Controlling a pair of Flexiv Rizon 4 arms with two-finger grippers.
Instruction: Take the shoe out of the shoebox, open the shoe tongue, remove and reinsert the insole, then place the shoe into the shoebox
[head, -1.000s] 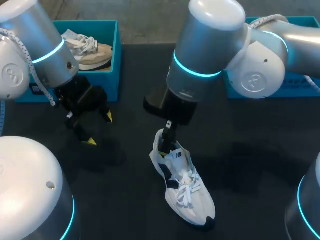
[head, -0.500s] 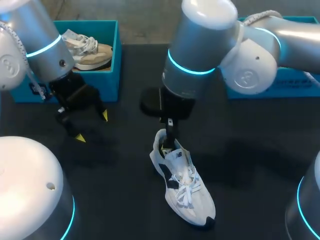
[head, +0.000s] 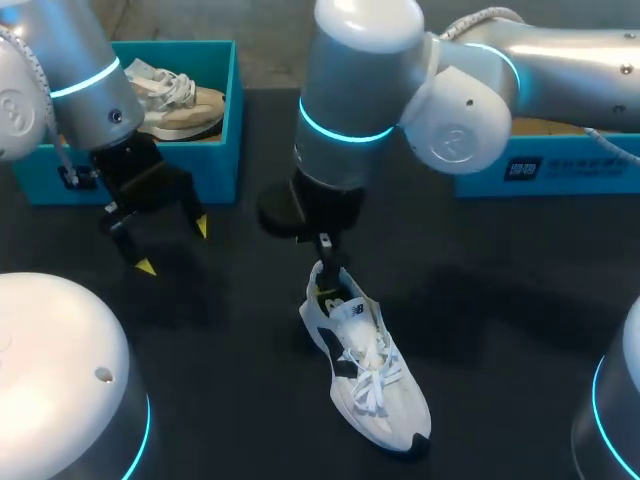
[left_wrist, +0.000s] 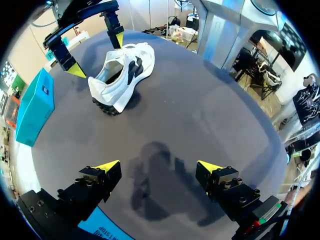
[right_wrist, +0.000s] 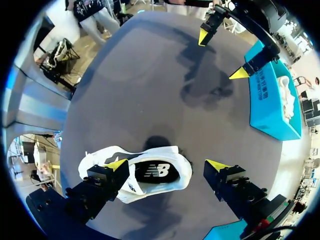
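Jaws spread on both arms; the white shoe (head: 372, 375) lies on the table (head: 500, 330), outside both shoeboxes.

Right jaws stand wide open over the shoe's heel. One fingertip (right_wrist: 116, 164) is at the rim of the heel opening, and whether it touches cannot be told. The other fingertip (right_wrist: 217, 165) is outside the shoe and apart from it. The shoe sits on its sole near the table's middle, heel toward the far side, toe toward the near right, laces tied, insole showing in the opening. Left jaws hang open over bare table to the left, well apart from the shoe, holding nothing. They are near the teal shoebox (head: 222, 130) at far left, which holds a beige shoe (head: 180, 100). A second teal shoebox (head: 540, 172) stands at far right.
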